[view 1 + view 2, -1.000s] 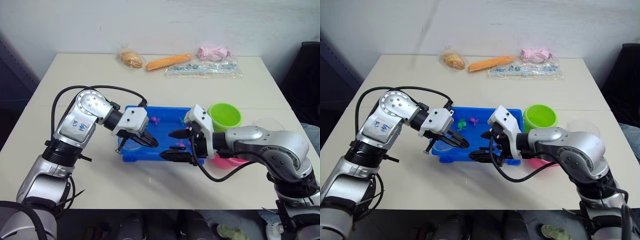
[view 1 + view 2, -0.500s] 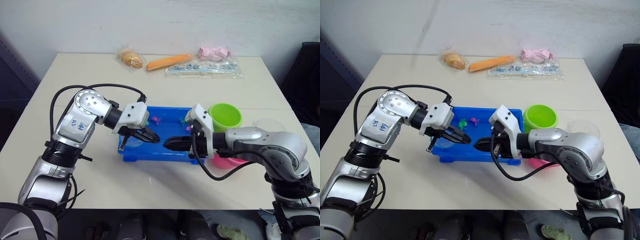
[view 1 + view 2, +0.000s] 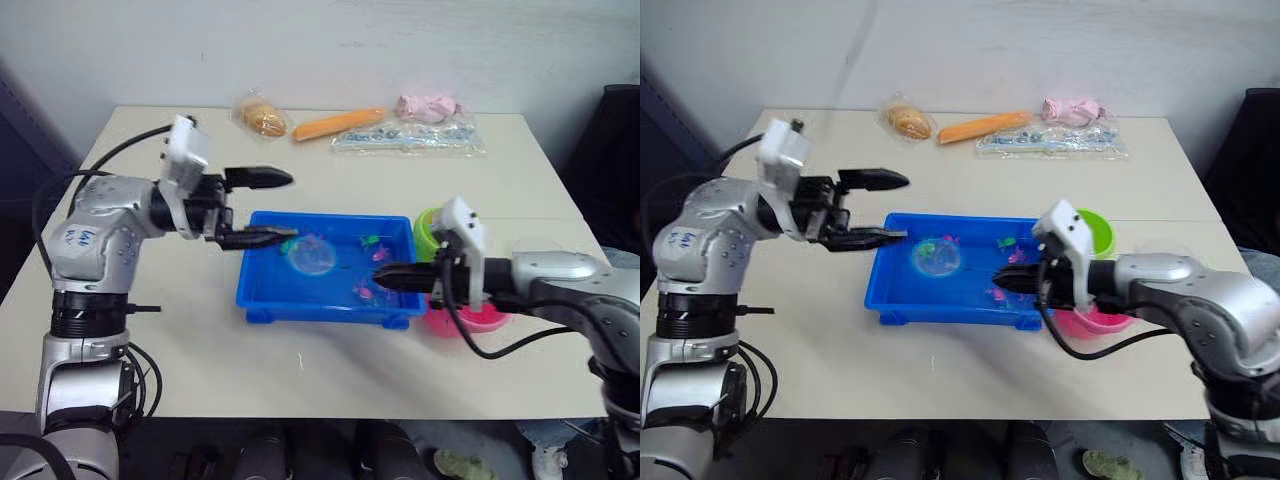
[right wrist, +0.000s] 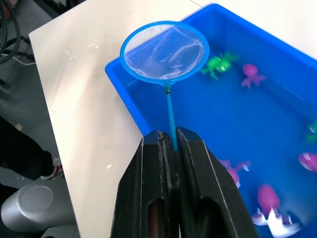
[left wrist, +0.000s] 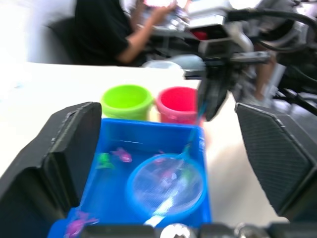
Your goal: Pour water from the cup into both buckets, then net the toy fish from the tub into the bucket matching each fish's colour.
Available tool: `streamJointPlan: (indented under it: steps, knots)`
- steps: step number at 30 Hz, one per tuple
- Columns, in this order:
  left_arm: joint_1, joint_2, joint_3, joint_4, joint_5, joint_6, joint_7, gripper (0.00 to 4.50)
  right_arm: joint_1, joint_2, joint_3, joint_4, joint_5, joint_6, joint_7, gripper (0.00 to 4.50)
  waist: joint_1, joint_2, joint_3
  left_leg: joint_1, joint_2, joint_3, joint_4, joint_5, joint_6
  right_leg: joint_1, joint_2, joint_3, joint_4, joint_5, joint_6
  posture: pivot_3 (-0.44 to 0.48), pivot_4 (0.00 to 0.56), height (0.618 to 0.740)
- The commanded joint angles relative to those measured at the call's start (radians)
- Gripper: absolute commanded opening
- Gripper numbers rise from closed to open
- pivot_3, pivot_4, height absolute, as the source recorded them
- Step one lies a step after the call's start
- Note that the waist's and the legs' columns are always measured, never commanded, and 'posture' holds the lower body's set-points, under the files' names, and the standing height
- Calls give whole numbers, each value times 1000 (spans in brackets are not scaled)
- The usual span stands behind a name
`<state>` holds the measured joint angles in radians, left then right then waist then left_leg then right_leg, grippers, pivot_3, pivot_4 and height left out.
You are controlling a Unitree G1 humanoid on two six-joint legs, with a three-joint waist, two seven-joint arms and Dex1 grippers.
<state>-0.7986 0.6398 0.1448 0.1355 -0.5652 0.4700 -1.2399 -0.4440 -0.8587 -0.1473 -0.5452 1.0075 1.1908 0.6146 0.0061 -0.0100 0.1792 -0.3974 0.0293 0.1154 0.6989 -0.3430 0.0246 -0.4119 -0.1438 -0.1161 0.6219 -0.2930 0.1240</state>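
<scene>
The blue tub (image 3: 320,308) sits mid-table with water and several small toy fish, green (image 4: 218,63) and pink (image 4: 250,74). A blue hoop net (image 4: 163,52) hangs over the tub's left part. Its thin handle is pinched in my right gripper (image 3: 380,274), which is shut at the tub's right end. My left gripper (image 3: 262,208) is open and holds nothing, just above the tub's far-left corner. The green bucket (image 3: 430,225) and the pink bucket (image 3: 468,318) stand right of the tub, behind my right arm. The clear cup (image 5: 161,63) shows to the right of them.
Along the table's far edge lie a bagged bun (image 3: 262,118), an orange stick (image 3: 337,123), a pink cloth (image 3: 428,105) and a clear packet (image 3: 410,137). A person in black (image 5: 104,29) sits beyond the table's right side.
My left gripper let go of the net, opened and drew back up and left, off the tub. My right gripper shut on the net's handle and pulled right.
</scene>
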Motion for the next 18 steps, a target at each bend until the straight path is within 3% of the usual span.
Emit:
streamJointPlan:
  steps: [1, 8, 15, 18]
  knots:
    - [7, 20, 35, 47, 27, -110, -10, 4432, 58, -83, -115, -62, 8, 20, -17, 0, 3, 0, 0, 0, 0, 0, 0, 0, 0, 0, 0, 0, 0, 0, 0, 0, 150, 740]
    - [153, 12, -22, 48, 73, -211, -68, 4432, 150, -272, -104, -79, -178, -152, 102, 0, 4, 0, 0, 1, 0, 3, -1, 0, 0, 0, 0, 2, -1, 0, 1, 0, 150, 740]
    - [228, -11, -64, -32, 65, -196, -54, 4432, 141, -395, 49, -12, -423, -380, 244, 0, 8, 0, 0, 1, 0, 3, 0, 0, 0, 0, 0, 3, -1, 1, 1, 0, 150, 740]
    - [250, -27, -70, -65, 55, -174, -30, 4432, 57, -413, 156, 64, -546, -472, 291, 0, 5, 0, 0, 1, 0, 3, 0, 0, 0, 0, 0, 3, -1, 1, 1, 0, 150, 740]
